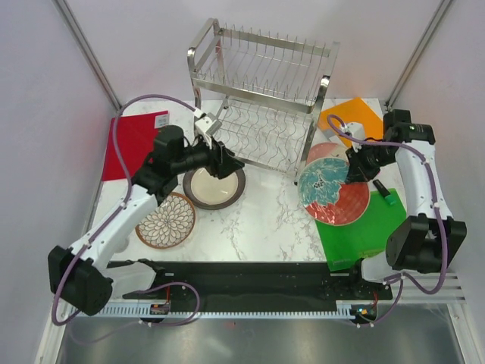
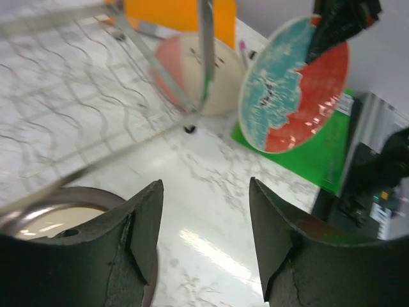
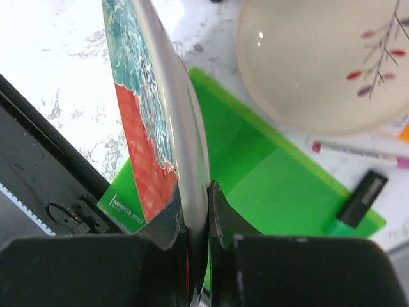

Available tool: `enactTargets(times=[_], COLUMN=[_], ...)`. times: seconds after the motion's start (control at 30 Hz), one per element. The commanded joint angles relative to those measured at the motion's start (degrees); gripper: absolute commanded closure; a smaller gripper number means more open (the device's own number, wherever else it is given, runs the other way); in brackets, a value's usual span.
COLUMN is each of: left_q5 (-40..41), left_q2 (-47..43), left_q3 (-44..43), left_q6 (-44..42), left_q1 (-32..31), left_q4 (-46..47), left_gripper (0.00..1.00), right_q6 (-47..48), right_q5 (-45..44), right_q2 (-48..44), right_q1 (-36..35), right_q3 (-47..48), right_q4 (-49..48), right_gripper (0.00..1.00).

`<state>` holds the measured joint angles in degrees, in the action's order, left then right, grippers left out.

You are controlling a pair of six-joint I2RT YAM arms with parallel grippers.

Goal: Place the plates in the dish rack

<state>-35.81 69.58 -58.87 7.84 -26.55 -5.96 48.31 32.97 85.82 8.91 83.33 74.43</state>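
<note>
My right gripper [image 3: 195,199] pinched the rim of the red plate [image 1: 333,193], tipped on edge over the green board [image 1: 367,227], just right of the dish rack [image 1: 261,83]. My left gripper [image 2: 204,217] hung wide and empty. The plate, I judged, needed keeping upright, edge aligned to a slot.

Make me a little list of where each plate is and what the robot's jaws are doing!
rack: no plates in it yet
red plate: tilted up on edge, by the green board
pink plate: flat on the table, partly behind the red plate
metal plate: flat, in front of the rack
brown plate: flat, near-left of the metal plate
left jaws: open, empty, over the metal plate
right jaws: shut on the red plate's rim
</note>
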Motion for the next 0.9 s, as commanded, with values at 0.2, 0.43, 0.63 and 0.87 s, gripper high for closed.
enactTargets(times=[0.2,0.43,0.63,0.87], left_q5=[29.08,31.69,30.38,22.89], left_q2=[-6.82,0.37,10.13,17.6], left_q3=[0.06,-3.5,-9.32,-11.43], left_q6=[-9.24,-8.9,-12.13,-13.99], left_q1=[5.09,16.07,18.37,18.46], left_q4=[2.87,12.2,13.16,17.03], left_gripper=[0.6,0.98,0.57,0.27], right_q6=[-13.15,-32.46,-39.34,-46.81], right_q5=[-9.68,-14.76,-21.01,-24.18], right_q2=[-9.53,-12.68,-16.91,-17.27], right_q1=[2.96,3.31,3.31,3.22], right_q3=[12.01,24.77,24.34,26.18], right_q4=[9.15,-0.32,-10.18,-16.85], right_gripper=[1.0,1.0,1.0,1.0])
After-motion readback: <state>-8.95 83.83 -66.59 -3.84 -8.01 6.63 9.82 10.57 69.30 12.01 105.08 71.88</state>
